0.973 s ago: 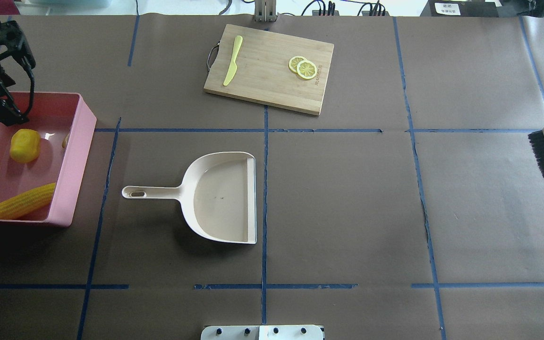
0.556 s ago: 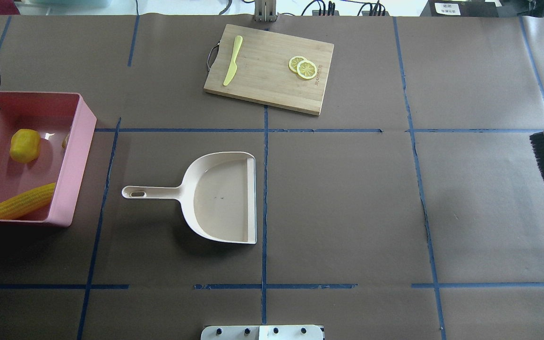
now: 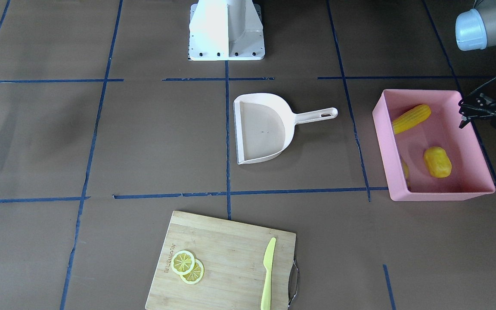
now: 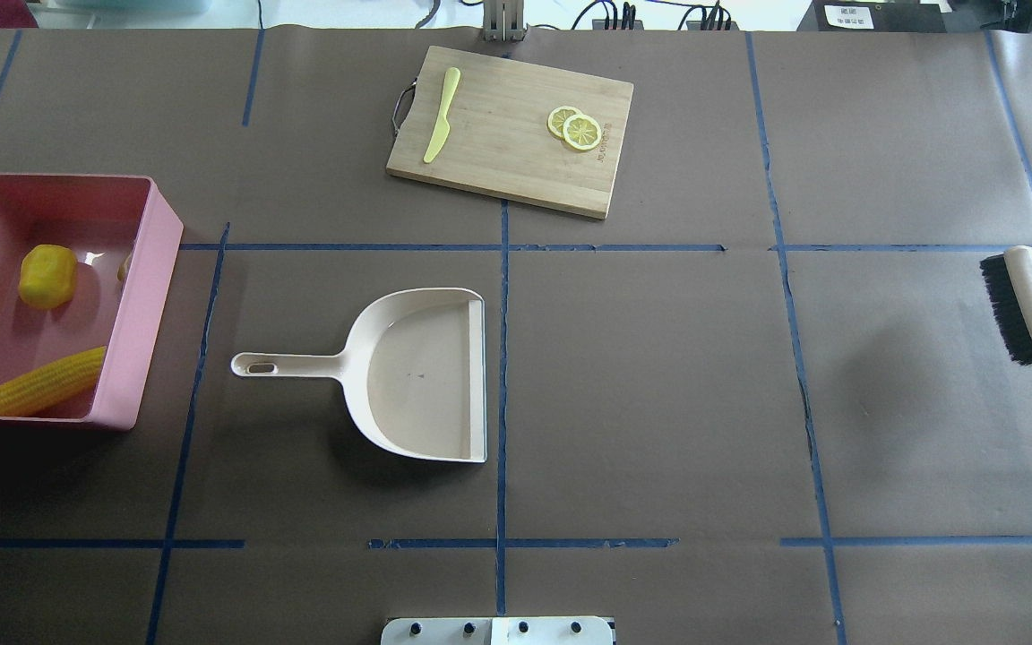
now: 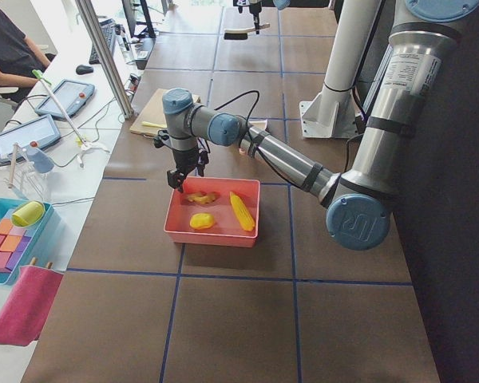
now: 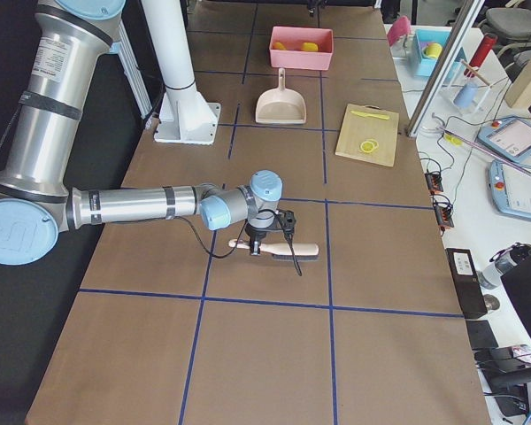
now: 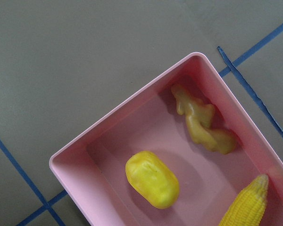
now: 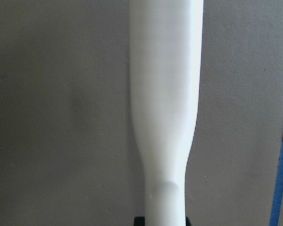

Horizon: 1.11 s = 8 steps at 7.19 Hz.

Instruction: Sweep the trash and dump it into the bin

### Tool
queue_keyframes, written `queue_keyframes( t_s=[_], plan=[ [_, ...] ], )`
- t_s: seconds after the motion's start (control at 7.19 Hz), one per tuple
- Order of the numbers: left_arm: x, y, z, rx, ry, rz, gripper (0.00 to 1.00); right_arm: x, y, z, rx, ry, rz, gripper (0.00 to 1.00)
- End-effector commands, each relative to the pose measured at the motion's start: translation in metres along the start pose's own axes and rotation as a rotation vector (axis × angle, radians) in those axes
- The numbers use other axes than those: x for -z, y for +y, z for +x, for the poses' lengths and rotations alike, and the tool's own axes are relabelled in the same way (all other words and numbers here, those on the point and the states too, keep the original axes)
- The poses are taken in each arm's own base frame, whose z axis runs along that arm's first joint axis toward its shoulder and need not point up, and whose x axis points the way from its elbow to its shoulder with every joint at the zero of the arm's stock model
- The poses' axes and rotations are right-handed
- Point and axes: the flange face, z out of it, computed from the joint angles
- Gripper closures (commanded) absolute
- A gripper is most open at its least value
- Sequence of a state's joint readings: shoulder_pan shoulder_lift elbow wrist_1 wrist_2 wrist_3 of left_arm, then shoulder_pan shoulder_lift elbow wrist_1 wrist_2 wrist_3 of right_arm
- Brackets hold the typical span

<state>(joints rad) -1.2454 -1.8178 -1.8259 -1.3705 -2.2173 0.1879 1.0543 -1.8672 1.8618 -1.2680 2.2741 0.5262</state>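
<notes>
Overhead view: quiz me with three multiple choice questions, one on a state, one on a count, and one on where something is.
1. The dustpan is: A empty; B full; C tipped over.
2. Lemon slices on the board: A one; B two; C four.
3. The corn lies: A on the board; B in the dustpan; C in the bin.
Answers: 1 A, its floor is bare. 2 B, two overlapping slices show. 3 C, it rests on the bin's floor.

Your overhead and front views face each other, steep; both share the bin (image 7: 129, 110) with the close left-wrist view.
</notes>
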Motion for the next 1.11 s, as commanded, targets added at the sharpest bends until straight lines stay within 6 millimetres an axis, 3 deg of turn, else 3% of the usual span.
queue_keyframes(
  t_s=[0.0,0.14,0.7,0.83,0.97],
  plan=[
    [0.000,0.000,0.000,0.007,0.001,0.001,0.00,-0.019,-0.001,-0.001,-0.021,-0.022,0.009,0.90],
    [0.000,0.000,0.000,0.007,0.001,0.001,0.00,-0.029,0.002,-0.008,-0.010,-0.022,-0.003,0.89],
    [-0.001,0.001,-0.001,0.008,-0.001,-0.001,0.00,-0.034,0.004,-0.010,0.001,-0.021,-0.015,0.86],
    [0.000,0.002,-0.001,0.009,0.000,0.000,0.00,-0.034,0.004,-0.010,0.004,-0.022,-0.016,0.82],
    [0.000,0.004,0.000,0.009,-0.001,0.000,0.00,-0.036,0.004,-0.011,0.005,-0.021,-0.019,0.69]
  ],
)
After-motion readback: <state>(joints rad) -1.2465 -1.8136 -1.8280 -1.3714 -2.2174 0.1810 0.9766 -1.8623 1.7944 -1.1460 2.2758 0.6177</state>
